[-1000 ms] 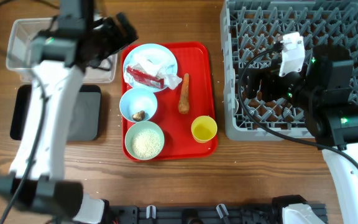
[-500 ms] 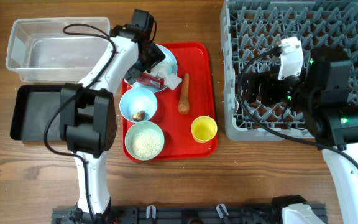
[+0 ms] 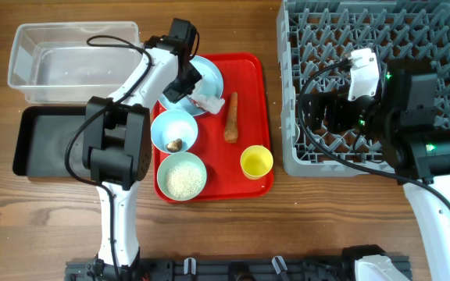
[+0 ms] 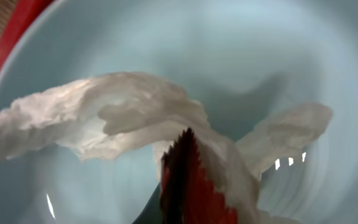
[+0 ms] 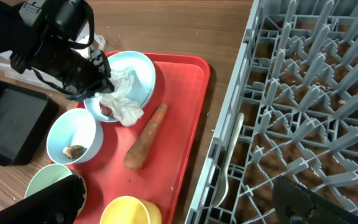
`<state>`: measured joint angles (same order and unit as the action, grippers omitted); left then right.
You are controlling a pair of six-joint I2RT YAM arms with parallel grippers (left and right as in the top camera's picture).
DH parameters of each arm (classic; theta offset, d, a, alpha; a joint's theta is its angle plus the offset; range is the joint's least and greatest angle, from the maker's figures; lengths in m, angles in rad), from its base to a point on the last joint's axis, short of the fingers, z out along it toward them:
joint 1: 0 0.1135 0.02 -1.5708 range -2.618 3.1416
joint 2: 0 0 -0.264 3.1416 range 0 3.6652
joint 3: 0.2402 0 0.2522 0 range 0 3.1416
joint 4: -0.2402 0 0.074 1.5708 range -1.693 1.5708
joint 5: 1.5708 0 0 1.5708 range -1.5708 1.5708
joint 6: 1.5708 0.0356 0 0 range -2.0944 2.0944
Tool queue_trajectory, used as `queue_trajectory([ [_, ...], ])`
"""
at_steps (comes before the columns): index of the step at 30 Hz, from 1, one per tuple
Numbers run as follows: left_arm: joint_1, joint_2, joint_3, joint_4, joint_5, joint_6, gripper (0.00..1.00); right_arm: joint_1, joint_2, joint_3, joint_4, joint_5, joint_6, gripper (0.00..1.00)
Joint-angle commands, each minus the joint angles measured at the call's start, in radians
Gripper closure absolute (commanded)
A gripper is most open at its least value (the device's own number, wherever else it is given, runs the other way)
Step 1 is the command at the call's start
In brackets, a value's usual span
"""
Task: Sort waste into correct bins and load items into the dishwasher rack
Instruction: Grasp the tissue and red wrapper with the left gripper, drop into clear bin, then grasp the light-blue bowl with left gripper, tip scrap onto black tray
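Red wrapper (image 4: pixel 188 180) fills the lower middle of my left wrist view. Its long axis runs up from the bottom edge and its sawtooth end points up-frame. It lies among crumpled white tissue (image 4: pixel 123 115) on the pale blue plate (image 4: pixel 229 43).

From overhead, the left pincer (image 3: pixel 182 87) hangs over the plate's left part, on the red tray (image 3: pixel 248 78). It is shut, but no view shows its fingers, so I cannot tell whether it has hold of anything. The right pincer (image 5: pixel 176 186) is spread wide and empty, by the left wall of the rack (image 3: pixel 412 39).

The carrot (image 3: pixel 231 117) lies on the red tray just right of the plate. Its long axis runs nearly along the tray's long side, with the thin tip toward the far edge and the thick end toward the yellow cup (image 3: pixel 256 162).

Half a second ago the wrapper showed from overhead beside the tissue; now the left arm covers it. The right arm sits where it was.

Only the left wrist view shows the wrapper's toothed edge. The right wrist view shows tissue draped over the plate's rim toward the carrot. The overhead view shows the clear tub (image 3: pixel 61 66) and black tray (image 3: pixel 45 144) left of the red tray.
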<state>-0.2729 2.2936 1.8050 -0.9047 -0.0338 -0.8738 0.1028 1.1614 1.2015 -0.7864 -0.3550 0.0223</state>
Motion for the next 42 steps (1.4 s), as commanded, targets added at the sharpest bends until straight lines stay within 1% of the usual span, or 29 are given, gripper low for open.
queue_trajectory([
  [1,-0.004,-0.036,0.044,-0.034,0.082,0.007,0.96,-0.002,0.008,0.021,0.001,0.006,0.007,0.0],
  [4,-0.004,-0.148,0.076,-0.058,0.093,0.059,0.96,-0.002,0.008,0.021,0.004,0.006,0.007,0.0],
  [6,-0.003,-0.227,0.076,-0.058,0.093,0.065,0.96,-0.002,0.008,0.021,0.011,0.006,0.007,0.0],
  [8,0.008,-0.325,0.076,-0.066,0.089,0.132,0.96,-0.002,0.008,0.021,0.011,0.006,0.008,0.0],
  [11,0.072,-0.47,0.076,-0.126,0.006,0.147,0.96,-0.002,0.009,0.021,0.012,0.006,0.008,0.0],
  [12,0.109,-0.504,0.076,-0.135,-0.022,0.177,0.96,-0.002,0.009,0.021,0.014,0.006,0.007,0.0],
  [14,0.189,-0.519,0.076,-0.161,-0.096,0.187,0.96,-0.002,0.009,0.021,0.016,0.006,0.007,0.0],
  [16,0.283,-0.484,0.073,-0.159,-0.144,0.187,0.96,-0.002,0.01,0.021,0.015,0.006,0.008,0.0],
  [18,0.37,-0.414,0.073,-0.114,-0.143,0.186,0.96,-0.002,0.018,0.021,0.015,0.006,0.016,0.0],
  [20,0.418,-0.343,0.073,-0.05,-0.143,0.185,0.96,-0.002,0.029,0.021,0.015,0.006,0.033,0.0],
  [21,0.436,-0.296,0.073,-0.01,-0.143,0.185,0.91,-0.002,0.04,0.021,0.015,0.006,0.033,0.0],
  [22,0.45,-0.23,0.073,0.042,-0.143,0.184,0.75,-0.002,0.052,0.021,0.015,0.006,0.033,0.0],
  [23,0.456,-0.185,0.073,0.075,-0.143,0.184,0.55,-0.002,0.061,0.021,0.015,0.006,0.034,0.0],
  [24,0.461,-0.143,0.073,0.107,-0.143,0.184,0.38,-0.002,0.07,0.021,0.015,0.006,0.034,0.0],
  [26,0.464,-0.084,0.073,0.146,-0.142,0.182,0.11,-0.002,0.085,0.021,0.014,0.006,0.034,0.0],
  [27,0.464,-0.083,0.073,0.146,-0.135,0.182,0.02,-0.002,0.087,0.021,0.014,0.006,0.034,0.0],
  [28,0.464,-0.09,0.074,0.147,-0.123,0.183,0.01,-0.002,0.087,0.021,0.015,0.006,0.033,0.0],
  [30,0.464,-0.113,0.074,0.138,-0.07,0.19,0.0,-0.002,0.087,0.021,0.015,0.006,0.033,0.0],
  [34,0.464,-0.213,0.074,0.084,-0.01,0.198,0.0,-0.002,0.087,0.021,0.015,0.006,0.033,0.0],
  [36,0.457,-0.283,0.074,0.067,0.08,0.376,0.0,-0.002,0.087,0.021,0.015,0.006,0.033,0.0],
  [37,0.449,-0.323,0.074,0.03,0.096,0.431,0.0,-0.002,0.087,0.021,0.016,0.006,0.033,0.0],
  [40,0.403,-0.413,0.074,-0.091,0.097,0.531,0.01,-0.002,0.087,0.021,0.016,0.006,0.033,0.0],
  [41,0.368,-0.445,0.074,-0.153,0.097,0.557,0.01,-0.002,0.087,0.021,0.016,0.006,0.033,0.0],
  [42,0.332,-0.46,0.074,-0.207,0.097,0.557,0.04,-0.002,0.087,0.021,0.015,0.006,0.033,0.0],
])
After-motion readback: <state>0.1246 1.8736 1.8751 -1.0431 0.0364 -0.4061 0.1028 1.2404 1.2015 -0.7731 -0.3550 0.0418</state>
